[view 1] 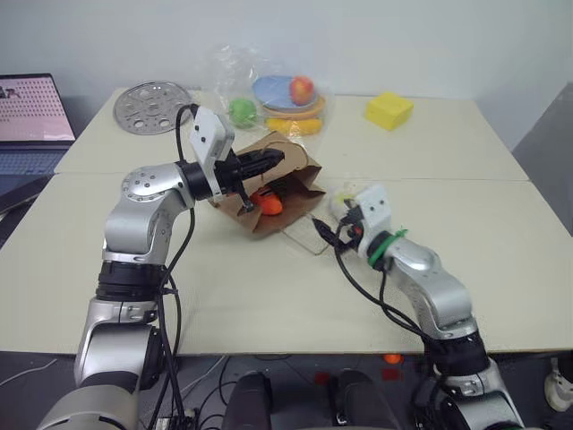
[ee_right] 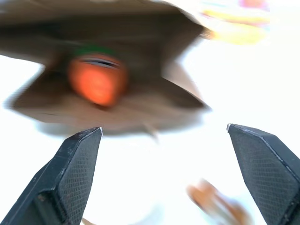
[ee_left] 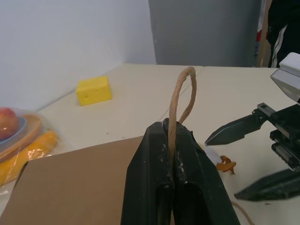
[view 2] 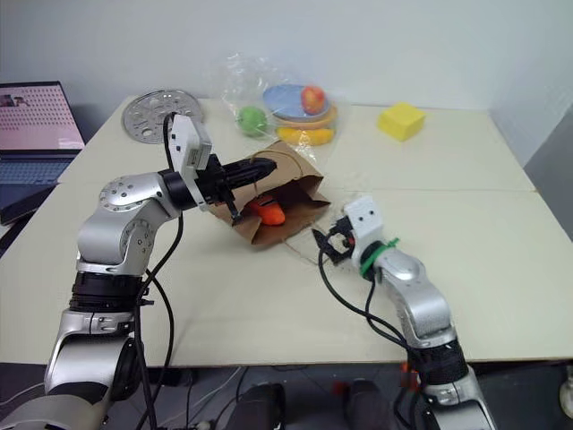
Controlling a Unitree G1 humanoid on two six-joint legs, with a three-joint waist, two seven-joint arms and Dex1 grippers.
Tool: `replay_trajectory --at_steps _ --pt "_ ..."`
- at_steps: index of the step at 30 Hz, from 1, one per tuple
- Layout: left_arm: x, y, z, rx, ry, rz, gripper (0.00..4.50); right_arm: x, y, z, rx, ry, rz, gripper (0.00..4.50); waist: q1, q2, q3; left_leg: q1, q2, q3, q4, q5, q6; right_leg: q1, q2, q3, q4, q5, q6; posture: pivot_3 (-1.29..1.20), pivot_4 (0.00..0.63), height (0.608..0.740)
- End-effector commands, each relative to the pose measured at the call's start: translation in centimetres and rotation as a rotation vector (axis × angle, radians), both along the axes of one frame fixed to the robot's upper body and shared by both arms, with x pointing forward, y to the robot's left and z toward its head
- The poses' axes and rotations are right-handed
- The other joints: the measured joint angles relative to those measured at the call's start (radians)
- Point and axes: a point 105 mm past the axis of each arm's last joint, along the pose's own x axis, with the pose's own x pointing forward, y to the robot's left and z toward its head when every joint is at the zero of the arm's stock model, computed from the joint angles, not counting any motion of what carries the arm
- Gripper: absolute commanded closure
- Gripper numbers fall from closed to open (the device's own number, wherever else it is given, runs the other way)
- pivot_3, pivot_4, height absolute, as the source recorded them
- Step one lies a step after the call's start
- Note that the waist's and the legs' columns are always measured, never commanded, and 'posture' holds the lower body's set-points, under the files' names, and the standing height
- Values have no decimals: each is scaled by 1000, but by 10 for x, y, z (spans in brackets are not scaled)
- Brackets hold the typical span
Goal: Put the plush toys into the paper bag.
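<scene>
I see a wide cream-coloured table point(view 1: 269, 296) made of two tops pushed together, set against a plain pale wall point(view 1: 358, 36), with an open laptop point(view 1: 31, 116) off its far left corner.

On the table I count one plain brown kraft paper bag point(view 1: 300, 202), lying on its side near the middle with its mouth open toward my right arm. Inside it I count one plush toy, the orange carrot with a green top point(view 1: 267, 204), resting on the lower wall of the bag just inside the mouth. A small white-and-yellow soft toy point(view 1: 344, 202) lies on the table just beside the right wrist, outside the bag; it is mostly hidden, so I can say little about it.

Further back there is one crinkly clear plastic bag point(view 1: 235, 76) holding stacked blue and yellow plates point(view 1: 273, 92), a red-and-yellow fruit point(view 1: 302, 89), a green fruit point(view 1: 242, 111) and a yellow one point(view 1: 304, 125). I also count one round perforated metal disc point(view 1: 153, 107) at the far left and one yellow sponge-like block point(view 1: 389, 110) at the far right.

My left gripper point(ee_left: 172, 145) is clamped on the bag's twisted paper loop handle point(ee_left: 180, 101), holding the upper edge lifted. My right gripper point(ee_right: 164, 173) has its fingers spread wide with nothing between them, pointing at the bag's mouth from a short way off.
</scene>
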Motion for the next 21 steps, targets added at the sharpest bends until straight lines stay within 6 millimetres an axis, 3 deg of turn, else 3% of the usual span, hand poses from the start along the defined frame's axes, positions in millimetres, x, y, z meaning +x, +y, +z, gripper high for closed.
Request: replay_trajectory --at_steps 1,6,12,15,21 --pt "-4 -2 13 -2 -47 -19 4500 8 -24 -6 -63 -23 -156 31 -1 0 0 0 0 0 0 0 0 0 0 0 0 0 0 0 150 740" --pt "-3 -4 16 2 -51 -25 4500 19 -18 -23 -17 38 -183 31 1 0 0 0 0 1 0 0 0 0 1 1 0 0 0 0 150 740" --pt "-4 -1 15 10 -50 -20 4500 30 -13 -23 -7 21 -192 31 3 0 0 -1 0 0 -1 0 0 -1 1 1 -1 0 0 0 150 740" --pt "-5 1 16 13 -50 -14 4500 33 -17 -25 13 18 -211 596 4 0 0 -1 0 0 -1 0 0 -1 1 0 -1 0 0 0 150 740" --pt "-5 3 17 18 -49 -5 4500 33 -21 -28 8 15 -218 2827 4 0 0 -1 0 0 0 0 0 -1 1 1 -1 0 0 0 150 740"
